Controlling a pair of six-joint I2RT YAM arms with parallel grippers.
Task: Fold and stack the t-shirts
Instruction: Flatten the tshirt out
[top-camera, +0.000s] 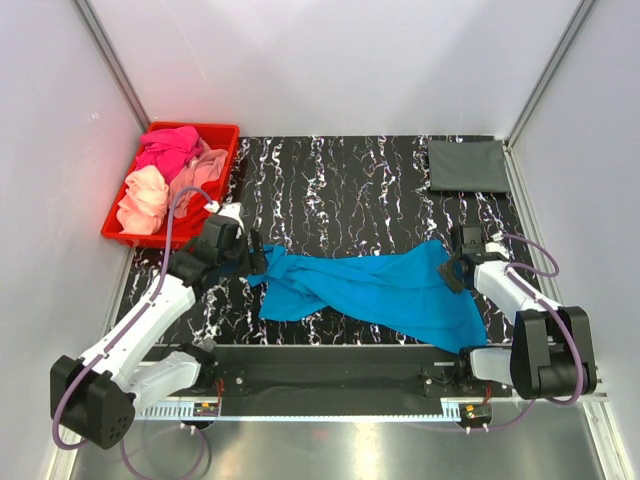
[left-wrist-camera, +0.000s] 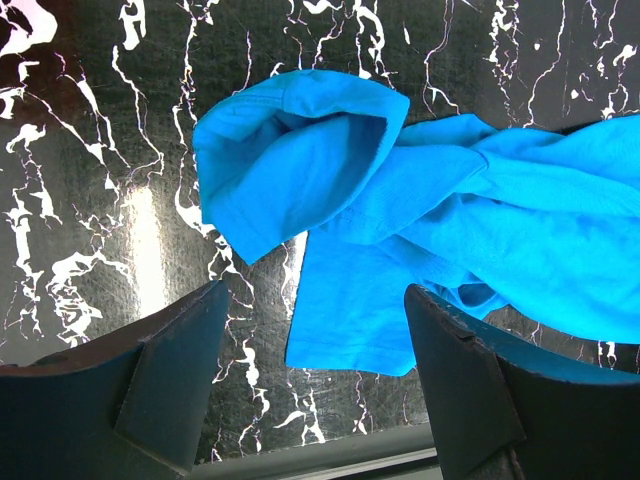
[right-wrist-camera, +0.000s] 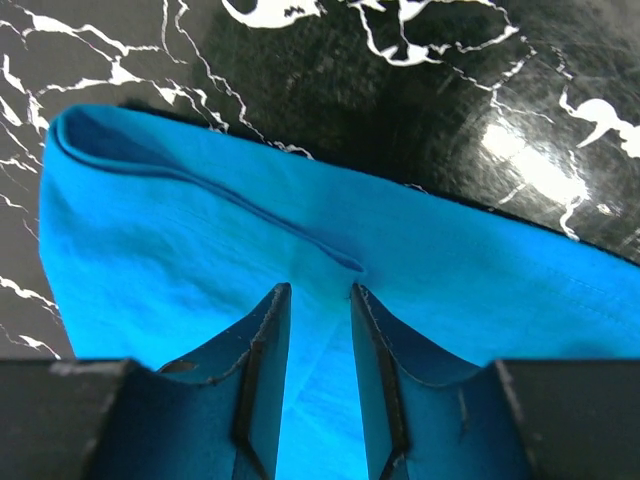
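Observation:
The bright blue t-shirt (top-camera: 370, 285) lies crumpled and stretched across the near middle of the black marble table. My left gripper (top-camera: 245, 262) is open and empty just left of the shirt's left end; in the left wrist view its fingers straddle (left-wrist-camera: 315, 290) the edge of the blue cloth (left-wrist-camera: 300, 160) without touching it. My right gripper (top-camera: 452, 270) is at the shirt's right end, its jaws closing (right-wrist-camera: 320, 290) on a raised fold of blue cloth (right-wrist-camera: 150, 230). A dark grey t-shirt (top-camera: 468, 165) lies folded at the far right corner.
A red plastic bin (top-camera: 225, 130) at the far left holds hot pink (top-camera: 168, 148), salmon (top-camera: 205, 170) and peach (top-camera: 145, 195) shirts. White walls enclose the table on three sides. A black rail runs along the near edge (top-camera: 330, 362).

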